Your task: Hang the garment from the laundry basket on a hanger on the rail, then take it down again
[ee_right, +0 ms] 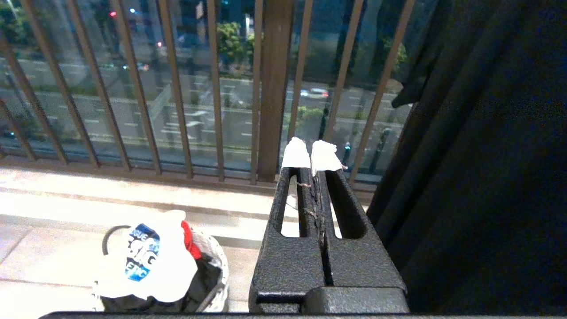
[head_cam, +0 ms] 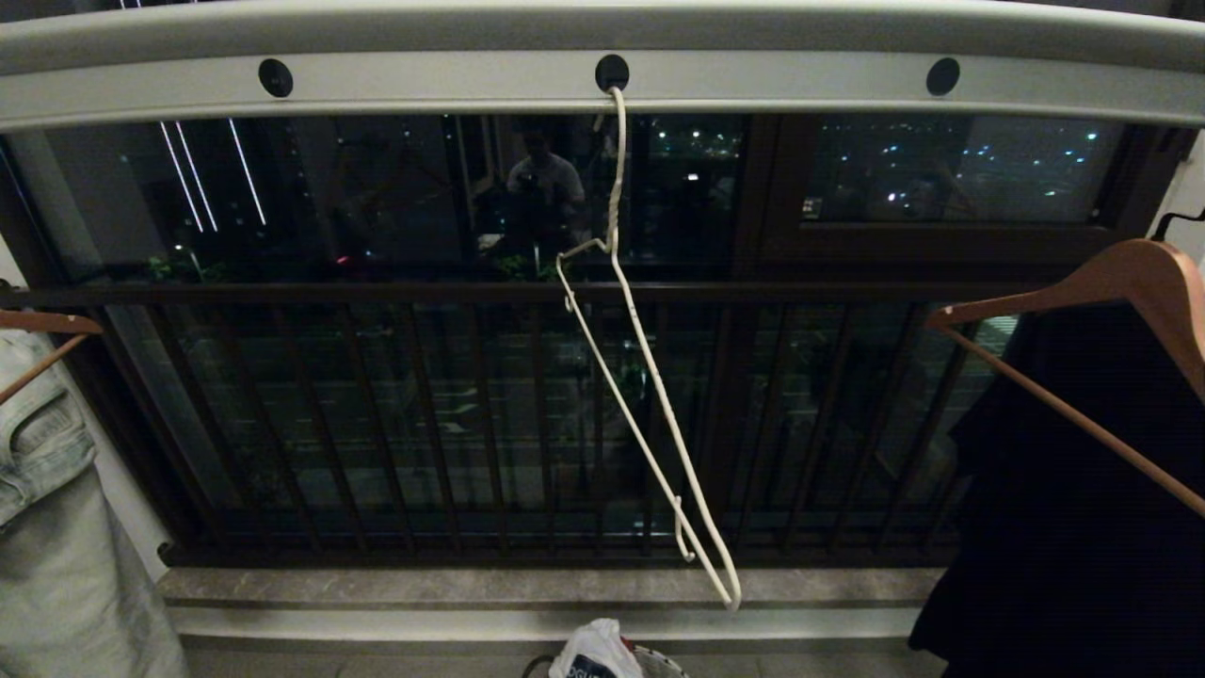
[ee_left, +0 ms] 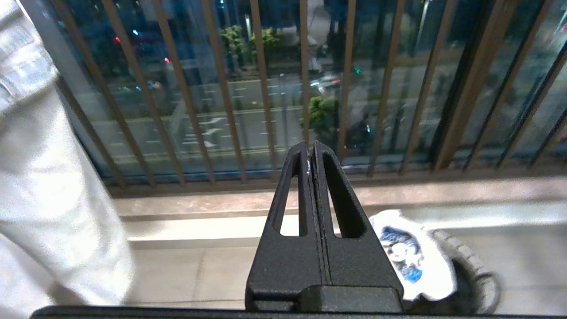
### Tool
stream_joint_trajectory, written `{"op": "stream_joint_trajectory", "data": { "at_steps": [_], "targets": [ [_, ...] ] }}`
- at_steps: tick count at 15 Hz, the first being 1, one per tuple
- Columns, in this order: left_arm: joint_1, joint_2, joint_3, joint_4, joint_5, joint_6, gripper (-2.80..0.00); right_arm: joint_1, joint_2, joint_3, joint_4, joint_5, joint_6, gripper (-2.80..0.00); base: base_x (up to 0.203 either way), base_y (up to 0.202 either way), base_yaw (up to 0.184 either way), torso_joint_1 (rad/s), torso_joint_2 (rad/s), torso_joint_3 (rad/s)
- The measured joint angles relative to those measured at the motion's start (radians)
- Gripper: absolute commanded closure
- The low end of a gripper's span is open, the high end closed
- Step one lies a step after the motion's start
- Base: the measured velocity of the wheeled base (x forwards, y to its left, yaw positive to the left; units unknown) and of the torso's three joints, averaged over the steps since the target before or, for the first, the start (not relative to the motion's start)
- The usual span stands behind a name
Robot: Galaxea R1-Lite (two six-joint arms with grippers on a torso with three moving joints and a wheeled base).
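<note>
The rail point(head_cam: 602, 80) ran across the top, a long pale grey-white bar with round dark holes in a row. From its middle hole hung the hanger point(head_cam: 650, 414), a thin white wire one with a twisted neck, bare, and turned nearly edge-on so its arms slanted down and away from the hole. Small hooks showed along the wire, one near the neck and one near the low end.

Well below the rail, at the foot of the dark railing point(head_cam: 452, 414), sat the laundry basket point(ee_right: 217, 274), round and white-woven with a black loop handle showing. And there was the garment point(ee_right: 150, 257), heaped on top of that basket: bright white cloth, crumpled, with a dark blue print bearing white letters facing up. A bit of red cloth point(ee_right: 189, 241) peeked out beside it, touching it.

Under the rail's right end a brown wooden hanger point(head_cam: 1111, 282) carried a black cloth point(head_cam: 1073, 527). Under its left end hung a pale denim piece point(head_cam: 47, 490).

The left gripper point(ee_left: 311, 153) was out in front of the railing, fingers pressed tight together, nothing between them. The right gripper point(ee_right: 312, 155), near the black cloth, was the same: jaws closed, white tape on the fingertips point(ee_right: 296, 155), empty.
</note>
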Motion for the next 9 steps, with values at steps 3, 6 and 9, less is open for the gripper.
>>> {"op": "stream_joint_trajectory", "data": {
  "at_steps": [3, 6, 9],
  "targets": [
    [0.0, 0.0, 0.002, 0.0, 0.003, -0.008, 0.0, 0.001, 0.0, 0.001, 0.002, -0.002, -0.003, 0.0, 0.0, 0.0, 0.0, 0.0, 0.0, 0.0],
    [0.0, 0.0, 0.002, -0.001, 0.003, -0.008, 0.0, 0.0, 0.0, 0.002, 0.001, -0.001, 0.0, 0.0, 0.0, 0.0, 0.0, 0.0, 0.0, 0.0],
    [0.0, 0.0, 0.003, -0.001, 0.003, -0.009, 0.0, 0.0, 0.0, 0.002, -0.002, 0.0, 0.006, 0.0, 0.0, 0.0, 0.0, 0.0, 0.0, 0.0]
  ]
}}
